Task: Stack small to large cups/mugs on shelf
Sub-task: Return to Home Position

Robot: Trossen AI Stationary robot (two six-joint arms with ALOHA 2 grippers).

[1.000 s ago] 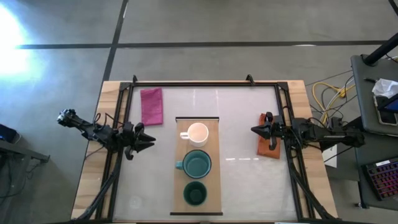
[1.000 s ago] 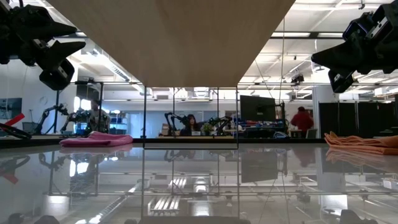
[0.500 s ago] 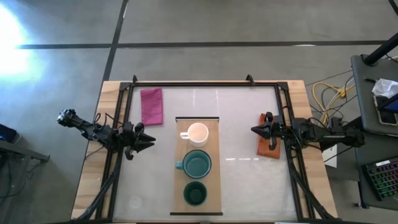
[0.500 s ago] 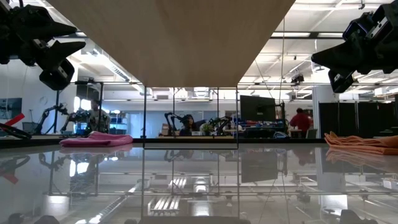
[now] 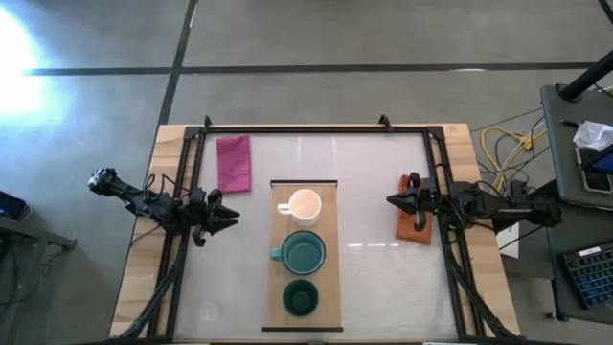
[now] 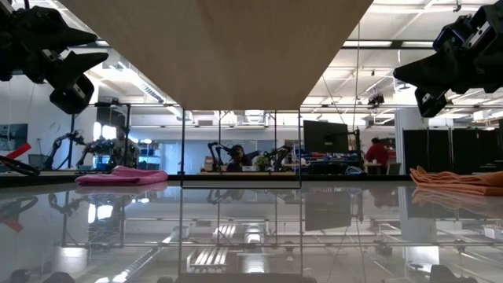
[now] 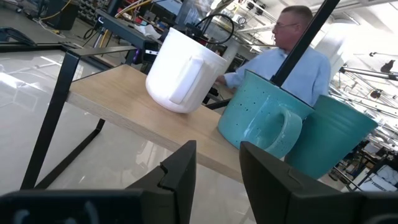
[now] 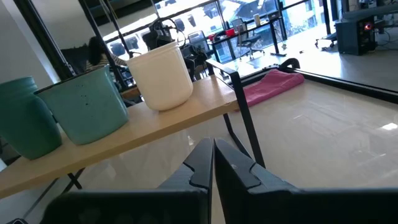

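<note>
Three cups stand in a row on the raised light-wood shelf (image 5: 328, 259) at the table's middle, each on its base. The cream-white mug (image 5: 305, 205) is farthest, the wider teal mug (image 5: 303, 253) is in the middle, and the small dark green cup (image 5: 301, 298) is nearest. My left gripper (image 5: 230, 217) hovers open to the shelf's left and faces the mugs; its wrist view shows the cream mug (image 7: 183, 71) and teal mug (image 7: 264, 115). My right gripper (image 5: 391, 200) hovers shut to the shelf's right, above the table. Neither touches anything.
A pink folded cloth (image 5: 234, 162) lies near the far left corner. An orange cloth (image 5: 415, 222) lies under my right arm. A black frame (image 5: 297, 127) borders the table. The shelf stands on thin dark legs (image 8: 245, 124). A person (image 7: 292, 56) shows beyond the table.
</note>
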